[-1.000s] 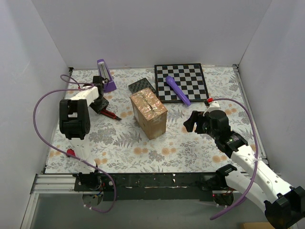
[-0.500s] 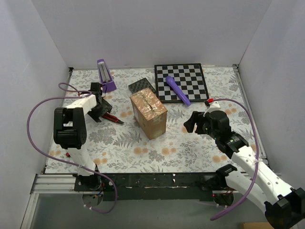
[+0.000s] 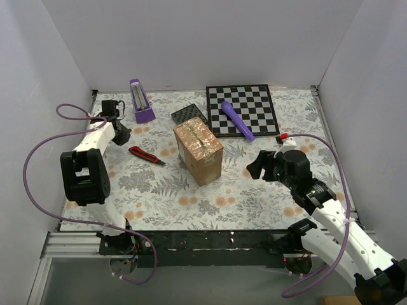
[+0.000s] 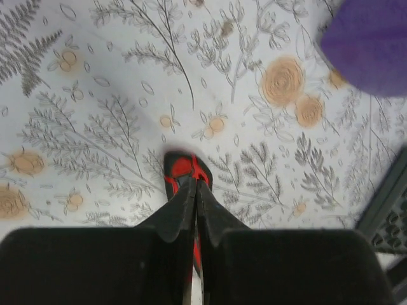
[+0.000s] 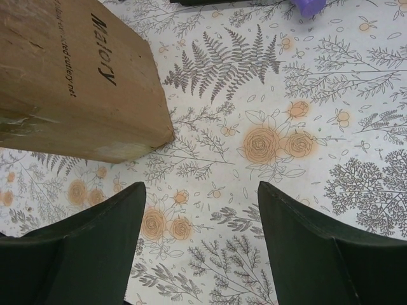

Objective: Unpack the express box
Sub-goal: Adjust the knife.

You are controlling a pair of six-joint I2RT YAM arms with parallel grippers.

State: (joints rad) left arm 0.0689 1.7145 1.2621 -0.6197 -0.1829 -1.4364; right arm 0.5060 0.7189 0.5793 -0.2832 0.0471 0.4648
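Observation:
The express box [image 3: 199,151], a brown carton with glossy tape over its top flaps, stands at the table's middle. Its printed side shows in the right wrist view [image 5: 70,76]. My right gripper [image 3: 257,166] is open and empty to the right of the box, low over the cloth [image 5: 202,190]. My left gripper [image 3: 121,132] is at the far left, fingers shut together [image 4: 194,184] on nothing. A red and black utility knife [image 3: 146,154] lies on the cloth between it and the box. The knife's end shows just beyond the fingertips [image 4: 184,168].
A chessboard [image 3: 245,108] lies at the back with a purple cylinder [image 3: 236,119] across its near left corner. A purple holder [image 3: 141,101] and a black textured block [image 3: 189,114] sit behind the box. White walls enclose three sides.
My left arm has drawn back to the far left, away from the knife, which now lies fully exposed on the cloth. The right arm has hardly moved.

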